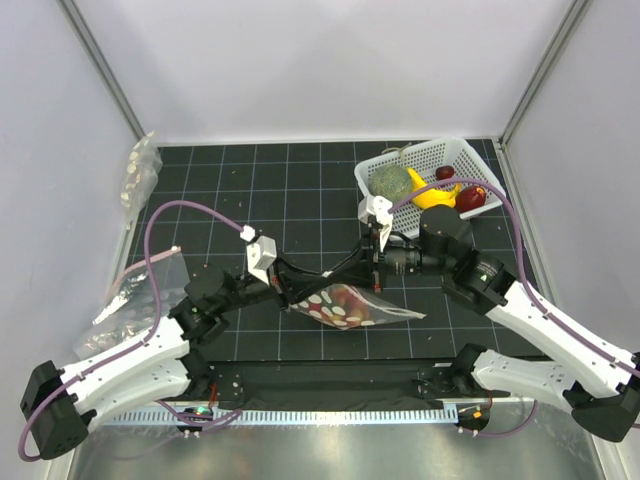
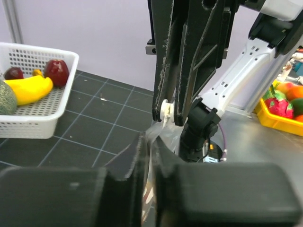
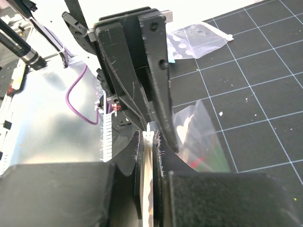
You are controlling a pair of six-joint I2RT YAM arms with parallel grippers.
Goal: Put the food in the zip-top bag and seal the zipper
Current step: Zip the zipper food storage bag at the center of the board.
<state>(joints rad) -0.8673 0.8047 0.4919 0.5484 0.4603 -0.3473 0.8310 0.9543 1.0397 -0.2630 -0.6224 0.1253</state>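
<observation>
Both my arms, left arm [image 1: 130, 365] and right arm [image 1: 560, 335], are wearing white shells over the long links and going black at the joints and bases. A purple cable [image 1: 165, 215] is looping off each one. At the wrists, white brackets [image 1: 262, 252] are sitting on top. My left gripper [image 1: 312, 284] and right gripper [image 1: 345, 270] are showing matte black fingers [image 3: 158, 80] — edges scuffed pale, one carrying a small round hole.

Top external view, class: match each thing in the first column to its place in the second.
1. yellow curved banana
2. clear white-dotted plastic zip-top bag
3. plain clear plastic bags

A. at the far left
B. pinched between left gripper and right gripper
C. in the white plastic basket

Pairs: 1-C, 2-B, 3-A.
</observation>
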